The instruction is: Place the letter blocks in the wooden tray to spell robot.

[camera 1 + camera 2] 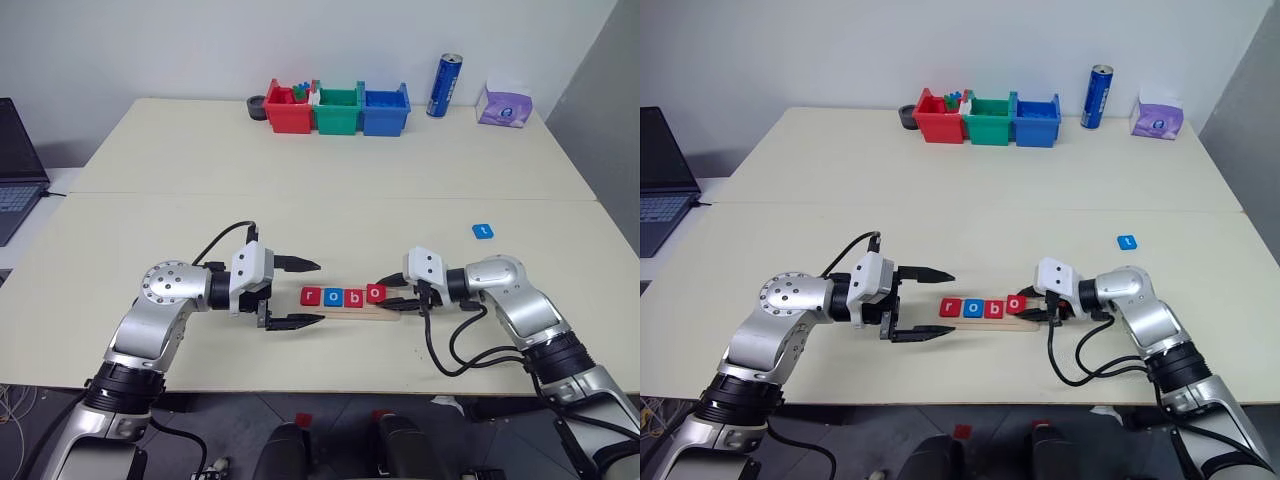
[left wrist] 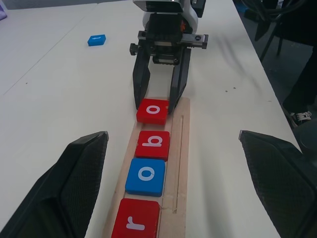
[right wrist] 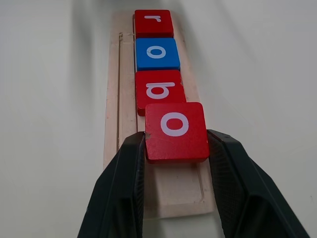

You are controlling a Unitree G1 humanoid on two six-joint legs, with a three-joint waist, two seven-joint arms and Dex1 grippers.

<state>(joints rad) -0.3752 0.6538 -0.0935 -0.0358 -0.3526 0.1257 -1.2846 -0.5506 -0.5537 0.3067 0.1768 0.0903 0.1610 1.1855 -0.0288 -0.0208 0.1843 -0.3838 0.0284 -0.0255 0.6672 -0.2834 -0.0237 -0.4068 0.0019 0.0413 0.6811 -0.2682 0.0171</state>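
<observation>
The wooden tray (image 1: 350, 312) lies near the table's front edge, between my two grippers. In it sit a red "r" block (image 1: 311, 296), a blue "o" block (image 1: 333, 297) and a red "b" block (image 1: 354, 296) in a row. My right gripper (image 3: 176, 138) is shut on a red "o" block (image 3: 174, 130), held right after the "b" over the tray and slightly askew. A blue "t" block (image 1: 483, 231) lies alone on the table, farther back on the right. My left gripper (image 1: 317, 292) stands wide open at the tray's left end, with the "r" end between its fingers and nothing gripped.
Red (image 1: 289, 108), green (image 1: 337, 109) and blue (image 1: 385, 109) bins stand in a row at the table's far edge. A blue can (image 1: 445, 86) and a purple tissue pack (image 1: 504, 104) are to their right. A laptop (image 1: 18, 165) sits off the table's left side.
</observation>
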